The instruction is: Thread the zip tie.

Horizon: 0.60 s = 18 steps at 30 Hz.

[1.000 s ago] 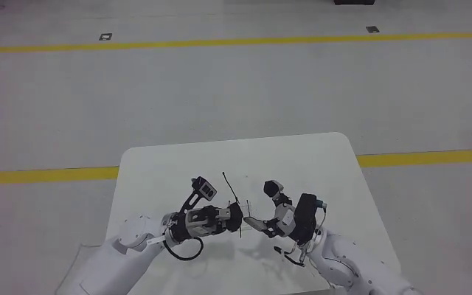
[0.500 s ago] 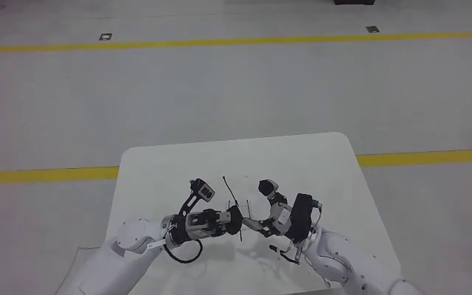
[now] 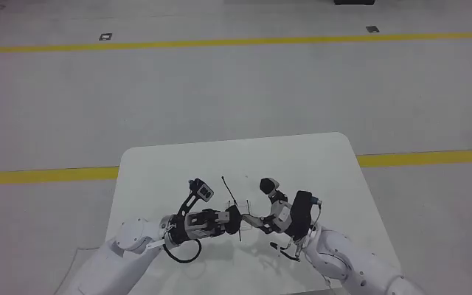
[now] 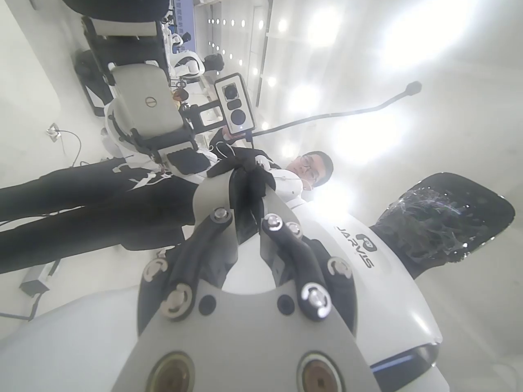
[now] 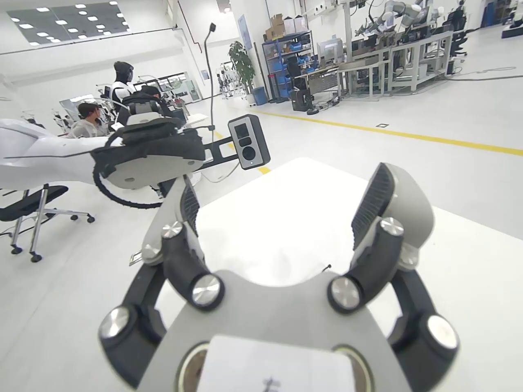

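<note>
Black thin plastic zip tie (image 4: 322, 115) is pinched in L gripper (image 4: 247, 173), claw clamped on it. Strap stands upright over white table (image 3: 310, 158), head up, prob for access. R gripper (image 5: 286, 183) just beside, claw wide, empty, prob set to grab.

Thin black zip tie (image 3: 229, 193), unlooped, almost straight with a slight curve. Pinched low on its length in the closed left gripper (image 3: 235, 218), above the near middle of the table (image 3: 169, 169). Long part stands upright, blocky head at the free top end. Short tail pokes out below.
</note>
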Tool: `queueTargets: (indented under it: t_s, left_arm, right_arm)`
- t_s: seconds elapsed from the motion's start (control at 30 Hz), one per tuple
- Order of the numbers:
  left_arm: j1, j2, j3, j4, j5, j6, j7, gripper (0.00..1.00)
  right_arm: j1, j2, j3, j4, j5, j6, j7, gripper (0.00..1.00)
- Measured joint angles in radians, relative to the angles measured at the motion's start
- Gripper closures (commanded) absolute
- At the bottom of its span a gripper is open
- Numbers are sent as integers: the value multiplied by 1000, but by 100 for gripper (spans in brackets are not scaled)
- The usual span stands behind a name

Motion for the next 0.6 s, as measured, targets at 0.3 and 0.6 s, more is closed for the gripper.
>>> queueTargets:
  t_s: [0.3, 0.6]
  left_arm:
    - [0, 0, 0, 0, 0, 0, 0, 100]
    - [0, 0, 0, 0, 0, 0, 0, 100]
  right_arm:
    - [33, -23, -39, 19, 0, 0, -26, 55]
    - [74, -34, -98, 55, 16, 0, -54, 57]
